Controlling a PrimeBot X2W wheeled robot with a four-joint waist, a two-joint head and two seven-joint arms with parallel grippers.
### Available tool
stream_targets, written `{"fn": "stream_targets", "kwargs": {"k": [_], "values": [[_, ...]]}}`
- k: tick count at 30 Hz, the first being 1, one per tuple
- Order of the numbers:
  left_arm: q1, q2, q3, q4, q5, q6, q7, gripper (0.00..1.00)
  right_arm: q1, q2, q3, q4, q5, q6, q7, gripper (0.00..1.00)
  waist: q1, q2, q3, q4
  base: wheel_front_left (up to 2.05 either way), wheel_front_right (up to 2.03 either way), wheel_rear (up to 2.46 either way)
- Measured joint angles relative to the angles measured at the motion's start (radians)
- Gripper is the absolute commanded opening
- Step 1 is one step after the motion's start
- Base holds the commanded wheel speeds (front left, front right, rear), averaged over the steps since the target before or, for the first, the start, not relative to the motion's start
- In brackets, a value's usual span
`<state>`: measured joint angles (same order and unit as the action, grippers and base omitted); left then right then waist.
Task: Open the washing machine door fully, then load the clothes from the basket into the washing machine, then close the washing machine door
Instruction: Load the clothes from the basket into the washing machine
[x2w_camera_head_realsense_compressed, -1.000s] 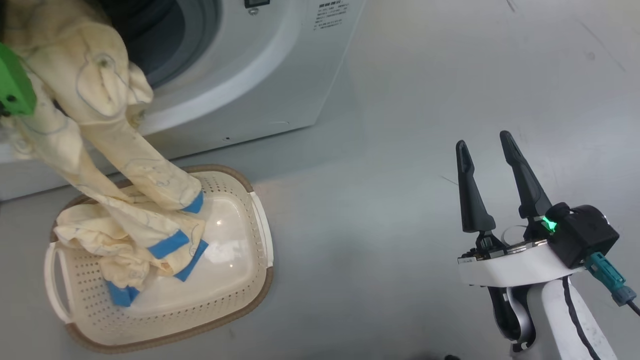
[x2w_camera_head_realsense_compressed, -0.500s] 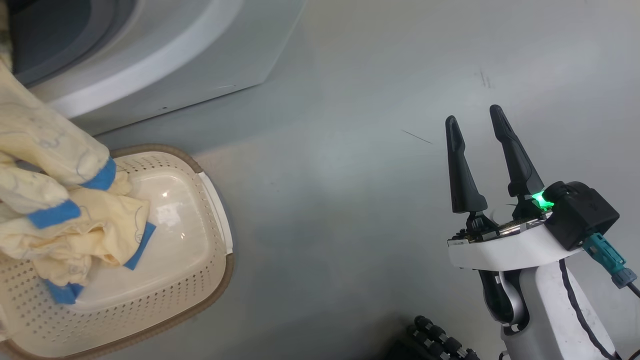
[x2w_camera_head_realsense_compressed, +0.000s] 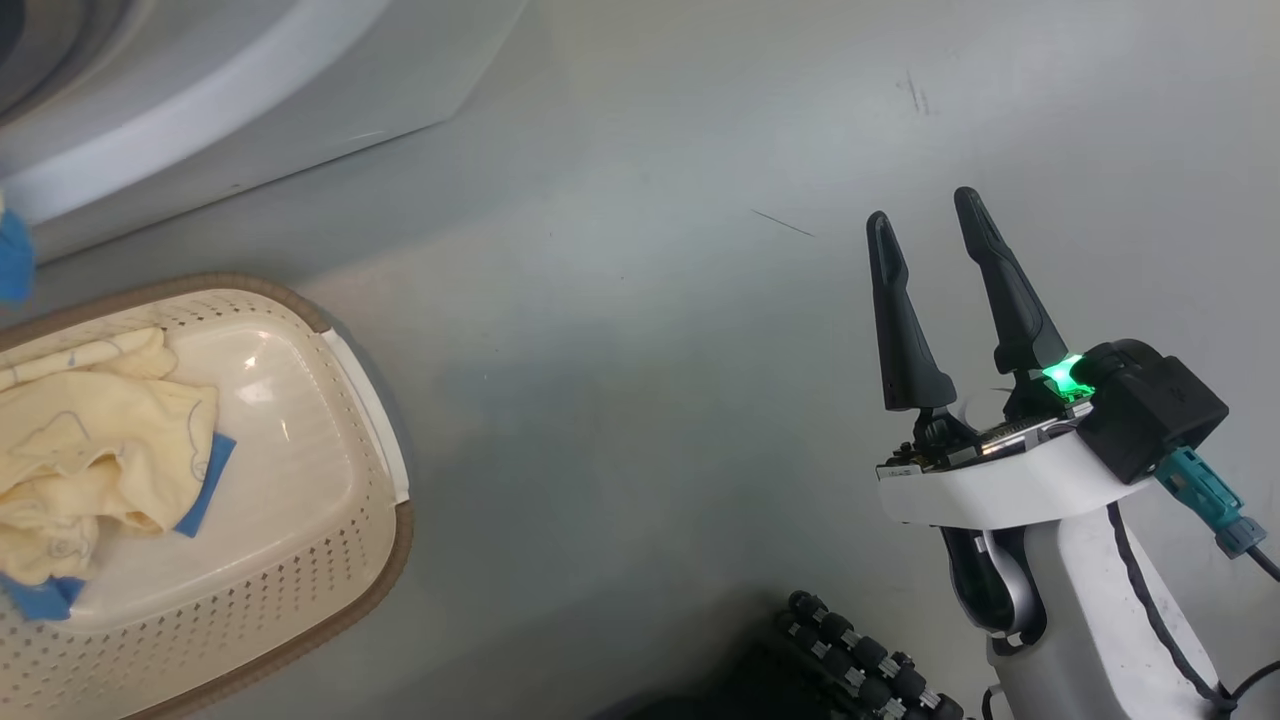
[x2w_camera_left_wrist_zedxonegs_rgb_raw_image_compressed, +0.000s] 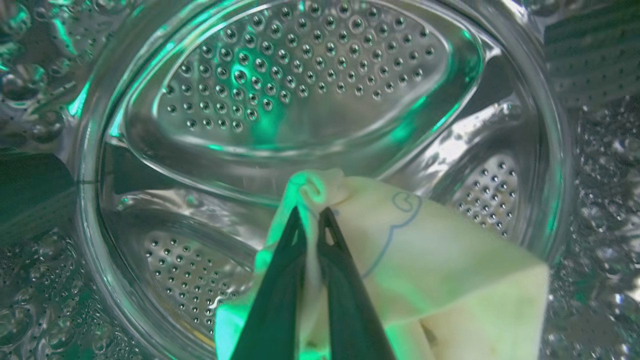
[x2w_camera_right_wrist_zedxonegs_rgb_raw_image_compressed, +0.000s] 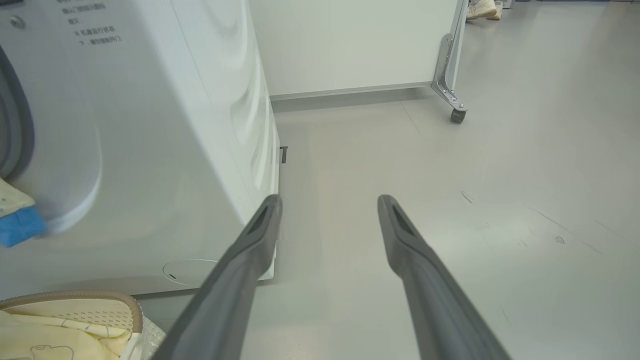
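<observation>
A: Left jaws pinched tight on a yellow garment (x2w_camera_left_wrist_zedxonegs_rgb_raw_image_compressed: 425, 260), well inside the drum (x2w_camera_left_wrist_zedxonegs_rgb_raw_image_compressed: 300, 75)!
B: Right jaws wide apart, holding nothing, above the floor (x2w_camera_head_realsense_compressed: 650, 350); more clothes (x2w_camera_head_realsense_compressed: 90, 450) lie in the basket (x2w_camera_head_realsense_compressed: 300, 600)

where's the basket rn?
Head view, lower left: the basket sits on the floor just in front of the washing machine, with yellow clothes in it. The open right pincer is well off to its right.
</observation>
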<state>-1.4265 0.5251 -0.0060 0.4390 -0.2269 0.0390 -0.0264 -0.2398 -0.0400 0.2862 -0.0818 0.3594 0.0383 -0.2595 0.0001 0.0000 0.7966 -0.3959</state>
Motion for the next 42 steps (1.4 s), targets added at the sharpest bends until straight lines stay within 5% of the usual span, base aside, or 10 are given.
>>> {"fn": "stream_targets", "kwargs": {"k": [12, 29, 30, 31, 32, 33, 42], "values": [[0.015, -0.039, -0.041, 0.14, -0.007, -0.011, -0.034, 0.0, -0.04, 0.0, 0.004, 0.003, 0.001, -0.005, 0.0, 1.0, 0.0, 0.0, 0.044, 0.003, 0.0, 0.0, 0.0], [0.044, -0.072, -0.054, 0.332, -0.073, -0.045, 0.15, 0.0, -0.063, 0.0, 0.001, 0.011, 0.008, -0.006, 0.0, 1.0, -0.0001, 0.0, 0.046, 0.024, 0.0, 0.0, 0.0], [0.044, -0.072, -0.054, 0.332, -0.073, -0.045, 0.15, 0.27, -0.063, 0.0, 0.001, 0.011, 0.008, -0.006, 0.0, 1.0, -0.0001, 0.0, 0.046, 0.024, 0.0, 0.0, 0.0], [0.044, -0.072, -0.055, 0.335, -0.073, -0.045, 0.155, 0.42, -0.063, 0.0, 0.001, 0.012, 0.009, -0.006, 0.0, 1.0, 0.0, 0.0, 0.044, 0.025, 0.0, 0.0, 0.0], [0.044, -0.072, -0.053, 0.336, -0.074, -0.045, 0.158, 0.91, -0.063, 0.0, 0.001, 0.013, 0.01, -0.007, 0.0, 1.0, -0.0001, 0.0, 0.043, 0.027, 0.0, 0.0, 0.0], [0.044, -0.073, -0.052, 0.337, -0.074, -0.045, 0.158, 1.0, -0.063, 0.0, 0.0, 0.014, 0.01, -0.007, 0.0, 1.0, 0.0, 0.0, 0.041, 0.028, 0.0, 0.0, 0.0], [0.057, -0.104, -0.066, 0.346, -0.088, -0.055, 0.112, 1.0, -0.065, 0.0, -0.02, 0.026, 0.01, -0.015, 0.0, 1.0, -0.0001, 0.0, 0.009, 0.046, 0.0, 0.0, 0.0]]}}
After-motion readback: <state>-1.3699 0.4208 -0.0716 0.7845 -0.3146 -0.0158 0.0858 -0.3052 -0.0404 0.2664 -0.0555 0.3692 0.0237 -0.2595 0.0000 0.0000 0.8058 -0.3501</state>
